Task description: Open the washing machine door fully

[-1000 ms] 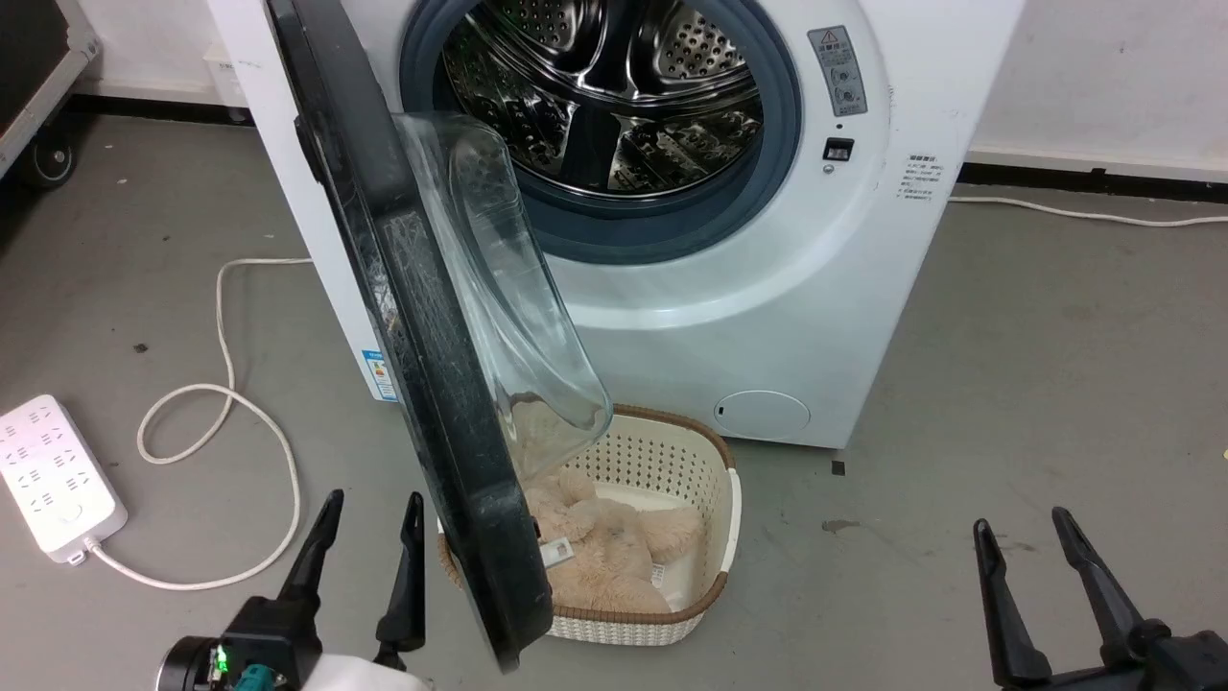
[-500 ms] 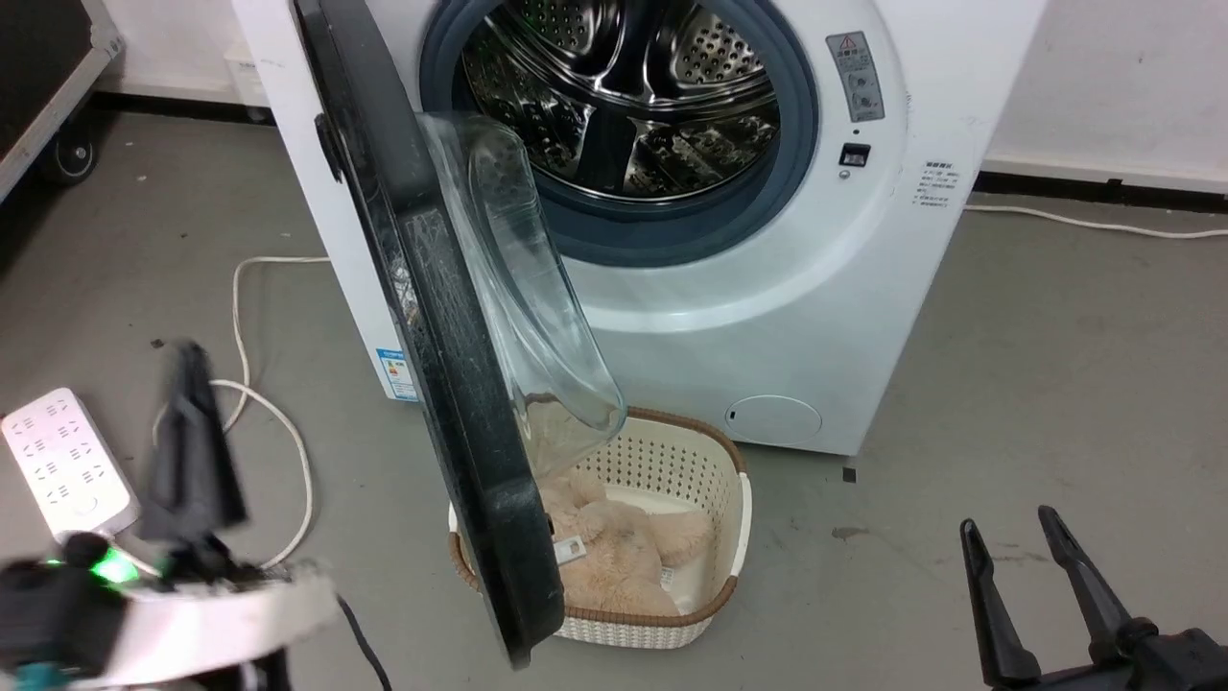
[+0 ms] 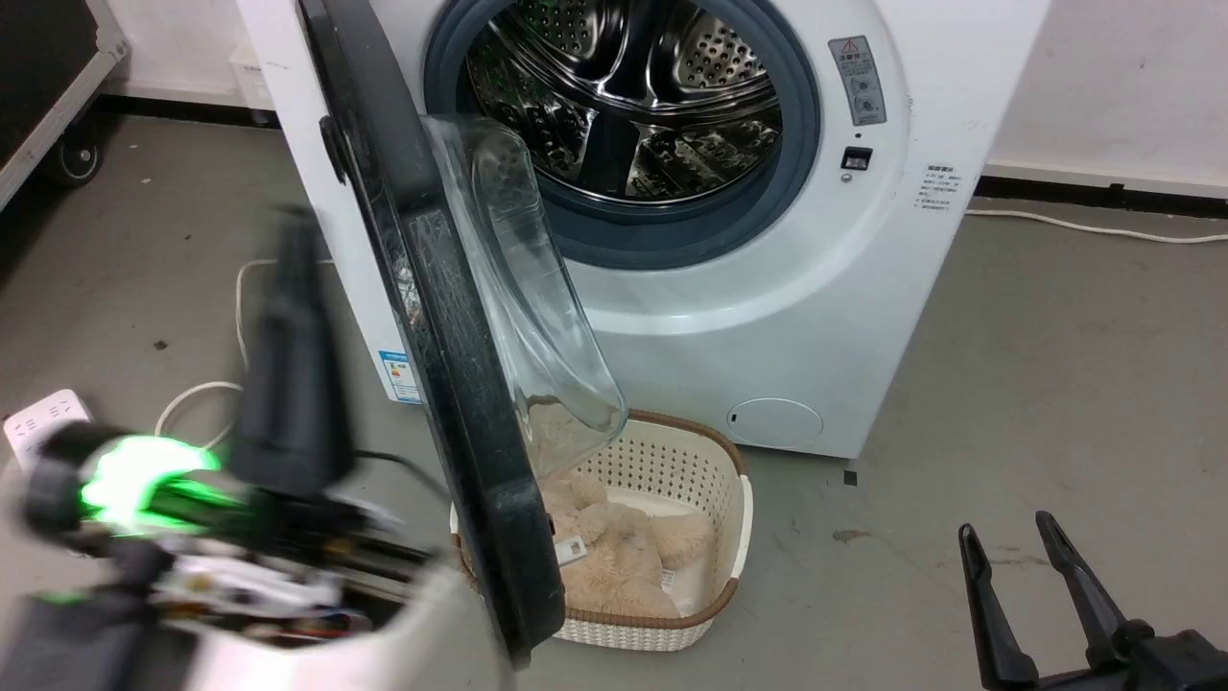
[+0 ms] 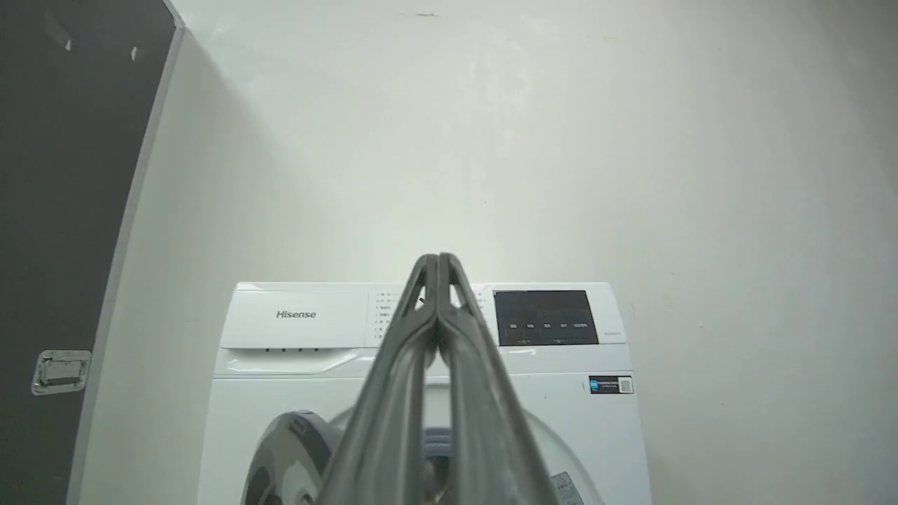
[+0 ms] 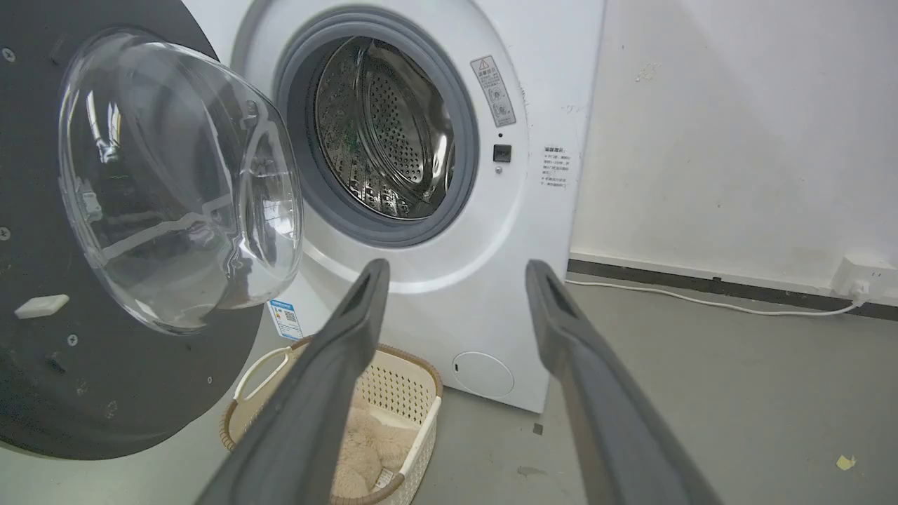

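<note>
From the head, the washing machine (image 3: pixel 767 288) stands at the far centre on a grey floor (image 3: pixel 1055 384), its steel drum (image 3: pixel 624 106) uncovered. The washing machine door (image 3: pixel 451 384) hangs from the left side, swung out toward the near side and seen almost edge-on, its glass bowl (image 3: pixel 537 317) bulging to the right. Its lower edge overlaps the left rim of a pale basket (image 3: pixel 715 537) on the floor, which holds a beige plush toy (image 3: pixel 614 547). The left gripper (image 3: pixel 295 259), smeared by blur, rises just left of the door, apart from it, with its fingers clenched together on nothing. A white power strip (image 3: pixel 43 417) lies at the far left. The right gripper (image 3: pixel 1005 530) sits at the near right with its fingers spread and empty, well apart from the machine. In the left wrist view the two fingers meet at their tips in front of the machine's control panel (image 4: pixel 540 315), with a pale wall (image 4: pixel 491 140) above. In the right wrist view the parted fingers frame the machine's lower front; the door fills the left, its inner face and bowl turned toward the camera, with the basket below.
</note>
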Tool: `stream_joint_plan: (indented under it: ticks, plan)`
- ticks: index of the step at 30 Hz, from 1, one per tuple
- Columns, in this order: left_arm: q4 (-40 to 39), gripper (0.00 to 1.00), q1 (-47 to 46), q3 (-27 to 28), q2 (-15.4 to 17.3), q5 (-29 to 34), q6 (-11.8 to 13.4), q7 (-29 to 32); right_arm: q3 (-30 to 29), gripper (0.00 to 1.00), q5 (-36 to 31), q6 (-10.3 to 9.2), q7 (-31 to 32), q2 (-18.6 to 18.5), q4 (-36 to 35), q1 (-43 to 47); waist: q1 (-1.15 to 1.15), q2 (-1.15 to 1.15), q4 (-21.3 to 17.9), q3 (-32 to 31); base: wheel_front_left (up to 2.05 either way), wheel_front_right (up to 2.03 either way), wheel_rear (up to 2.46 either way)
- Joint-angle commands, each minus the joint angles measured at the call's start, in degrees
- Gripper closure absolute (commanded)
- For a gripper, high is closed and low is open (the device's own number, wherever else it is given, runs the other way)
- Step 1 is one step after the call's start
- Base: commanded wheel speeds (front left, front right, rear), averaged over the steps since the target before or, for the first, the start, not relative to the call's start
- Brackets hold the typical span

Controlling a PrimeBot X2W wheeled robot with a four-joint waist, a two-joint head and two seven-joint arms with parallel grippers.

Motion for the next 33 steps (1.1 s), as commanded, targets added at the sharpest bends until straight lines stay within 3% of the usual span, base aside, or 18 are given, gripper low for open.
stream_joint_plan:
  ticks: [1,8,14,26,33]
  plan:
    - [0.7,1.0,1.31,-2.66,-0.07,-0.06,-0.41,1.05,-0.08,0.0,0.41,0.02,-0.26,0.22,0.28,-0.73,0.0,0.0,-0.13,0.03,0.0,0.0,0.0]
    - [8.86,1.0,8.12,-13.49,-0.16,-0.02,-0.33,4.84,-0.17,0.0,0.74,0.02,-0.26,0.22,0.59,-0.53,0.0,0.0,-0.29,0.26,0.0,0.0,0.0]
    - [18.15,1.0,11.25,-17.83,-0.21,-1.37,1.31,6.62,-0.4,0.0,0.7,0.02,-0.26,0.22,0.74,-0.93,0.0,0.0,-0.2,0.77,0.0,0.0,0.0]
    - [31.59,1.0,10.65,-17.2,0.19,-3.97,5.19,9.66,-0.06,0.0,0.84,0.02,-0.26,0.22,1.25,-1.01,0.0,0.0,0.92,1.18,0.0,0.0,0.0]
    - [32.68,1.0,11.51,-16.24,0.98,-4.62,6.15,9.62,-0.05,0.0,1.06,0.02,-0.26,0.22,1.6,-0.07,0.0,0.0,6.25,0.35,0.0,0.0,0.0]
